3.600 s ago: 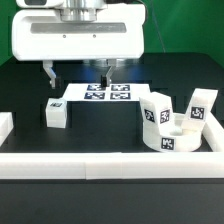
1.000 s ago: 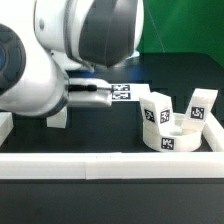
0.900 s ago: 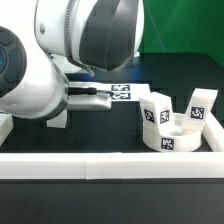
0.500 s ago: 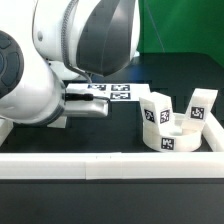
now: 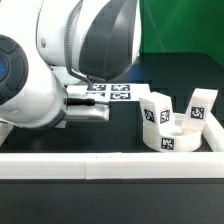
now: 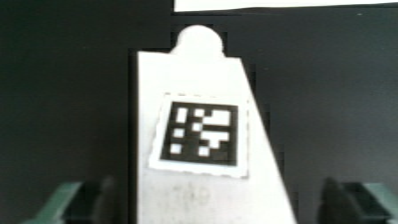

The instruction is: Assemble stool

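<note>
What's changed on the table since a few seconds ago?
The gripper came down from above the marker board to straddle the loose white tagged block leg, jaws open, nothing gripped. The thick round white seat disc and marker board stayed put.

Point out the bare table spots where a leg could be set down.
Free: the dark table between the marker board, the front rail and the seat; also the stretch behind the seat. Crowded: the exterior view's left, where the arm hangs over a leg.
</note>
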Robot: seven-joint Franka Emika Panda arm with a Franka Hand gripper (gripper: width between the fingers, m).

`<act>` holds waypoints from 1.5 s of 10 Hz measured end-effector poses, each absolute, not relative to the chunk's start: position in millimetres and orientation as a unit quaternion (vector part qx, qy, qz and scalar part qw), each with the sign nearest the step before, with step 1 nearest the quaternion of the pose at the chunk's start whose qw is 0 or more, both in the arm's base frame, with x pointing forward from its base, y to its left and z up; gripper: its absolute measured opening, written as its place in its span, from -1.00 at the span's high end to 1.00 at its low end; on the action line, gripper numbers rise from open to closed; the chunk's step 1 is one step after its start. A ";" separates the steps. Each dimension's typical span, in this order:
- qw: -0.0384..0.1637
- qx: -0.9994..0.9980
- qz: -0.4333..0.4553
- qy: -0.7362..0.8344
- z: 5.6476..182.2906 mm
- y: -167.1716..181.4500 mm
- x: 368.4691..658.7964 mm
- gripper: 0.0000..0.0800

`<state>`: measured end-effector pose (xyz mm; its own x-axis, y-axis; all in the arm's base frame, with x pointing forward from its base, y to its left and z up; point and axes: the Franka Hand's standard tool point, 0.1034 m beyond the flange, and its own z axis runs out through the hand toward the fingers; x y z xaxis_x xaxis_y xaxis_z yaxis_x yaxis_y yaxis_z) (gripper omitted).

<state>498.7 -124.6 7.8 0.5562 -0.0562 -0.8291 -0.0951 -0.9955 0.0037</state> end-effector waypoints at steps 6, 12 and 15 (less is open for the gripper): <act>0.006 -0.877 0.474 0.080 41.4 -108.4 507.3 0.19; -0.017 -0.888 0.444 0.123 89.0 -81.1 526.3 0.19; -0.025 -0.927 0.353 0.124 87.4 -67.2 538.5 0.19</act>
<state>538.5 -67.2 87.4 0.7196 -0.2470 -0.6490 -0.2114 -0.9682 0.1341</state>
